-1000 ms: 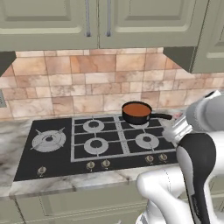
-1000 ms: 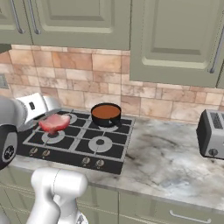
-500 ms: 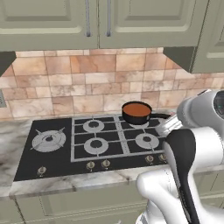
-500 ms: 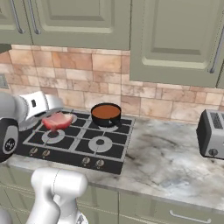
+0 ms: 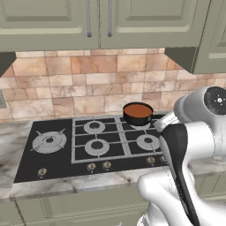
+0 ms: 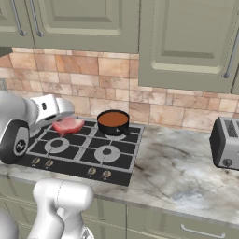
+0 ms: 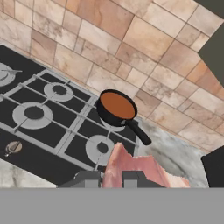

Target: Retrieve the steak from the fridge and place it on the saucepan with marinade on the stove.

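The pink-red steak (image 6: pixel 68 125) hangs above the left part of the black stove (image 6: pixel 79 154), with my gripper (image 6: pixel 63 120) shut on it. In the hand view the steak (image 7: pixel 136 168) sits between the two dark fingertips (image 7: pixel 87 179) at the bottom. The saucepan with marinade (image 6: pixel 113 122) stands on the back right burner, a little to the right of the steak and apart from it. Its orange-brown liquid (image 7: pixel 116 105) shows ahead of the steak, with the handle pointing toward the marble counter. From the left base view the saucepan (image 5: pixel 137 114) is just left of my arm. The fridge is out of view.
A silver toaster (image 6: pixel 226 143) stands on the marble counter (image 6: pixel 186 172) at the right. Green wall cabinets (image 5: pixel 97 22) hang above a tiled backsplash (image 5: pixel 79 84). Knobs (image 5: pixel 98 166) line the stove's front edge.
The gripper has carried the steak a little to the right and back, closer to the saucepan. The saucepan has not moved.
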Available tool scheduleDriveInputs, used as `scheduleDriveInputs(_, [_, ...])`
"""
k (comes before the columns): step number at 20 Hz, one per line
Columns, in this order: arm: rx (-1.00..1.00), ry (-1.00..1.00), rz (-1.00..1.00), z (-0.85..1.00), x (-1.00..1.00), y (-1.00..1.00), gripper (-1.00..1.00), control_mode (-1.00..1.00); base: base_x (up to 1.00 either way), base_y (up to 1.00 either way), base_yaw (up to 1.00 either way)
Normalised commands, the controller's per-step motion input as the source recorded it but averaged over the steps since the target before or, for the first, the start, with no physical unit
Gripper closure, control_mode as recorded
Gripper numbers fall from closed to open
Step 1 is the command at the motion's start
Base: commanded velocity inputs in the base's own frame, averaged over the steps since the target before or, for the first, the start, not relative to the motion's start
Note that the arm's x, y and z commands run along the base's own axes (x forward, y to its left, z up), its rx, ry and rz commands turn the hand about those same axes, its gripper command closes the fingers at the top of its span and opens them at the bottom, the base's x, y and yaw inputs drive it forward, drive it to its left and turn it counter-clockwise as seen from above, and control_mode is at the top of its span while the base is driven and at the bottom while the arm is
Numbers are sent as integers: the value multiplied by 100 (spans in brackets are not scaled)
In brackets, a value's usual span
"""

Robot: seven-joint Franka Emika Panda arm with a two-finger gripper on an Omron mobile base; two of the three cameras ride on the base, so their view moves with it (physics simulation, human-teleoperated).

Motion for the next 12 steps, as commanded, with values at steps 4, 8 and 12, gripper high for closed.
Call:
scheduleDriveInputs(4, [0,0,0,-12,27,-1,100,-100,0,0,0])
scheduleDriveInputs(8, [0,0,0,-21,29,0,100,-100,0,0,0])
scheduleDriveInputs(12, [0,0,0,-20,30,0,100,-100,0,0,0])
